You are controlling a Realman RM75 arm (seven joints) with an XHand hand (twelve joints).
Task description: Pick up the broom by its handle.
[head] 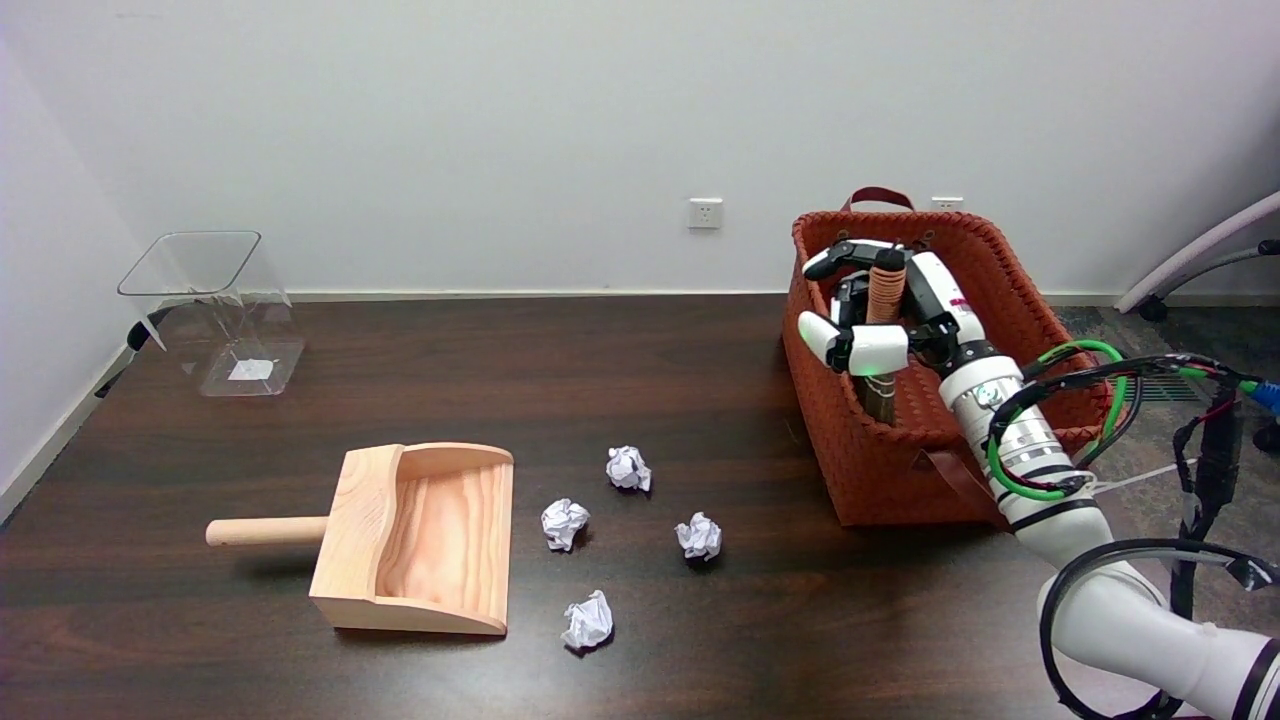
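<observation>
Nearest the camera, at six o'clock on the table (700,400), lies one paper ball (588,621), with three more balls (628,467) scattered just beyond it. At eight o'clock sits a wooden dustpan (420,540), its handle pointing to nine; a clear bin (215,310) stands at ten.

At two o'clock a woven basket (880,470) holds the broom (884,330), which stands nearly upright inside it: a tan, ribbed handle on top, a darker part below reaching down behind the basket's near wall. Its bristles cannot be seen.

Risks, as I judge them: the hand sits high on the handle, so the unseen lower end may swing or catch the basket wall when raised, tipping or dragging the basket. The ribbed handle could also slip through if the fingers are not pressed firmly, and a slanted pull would lever the broom against the rim.

From five o'clock the right arm reaches up and across the basket's near right corner, the wrist over the rim. Its hand (885,305) is still open around the handle, fingers (845,255) reaching out behind it and the thumb crossing below in front. It appears to be about to grasp the broom, which is not yet clear of the basket.
</observation>
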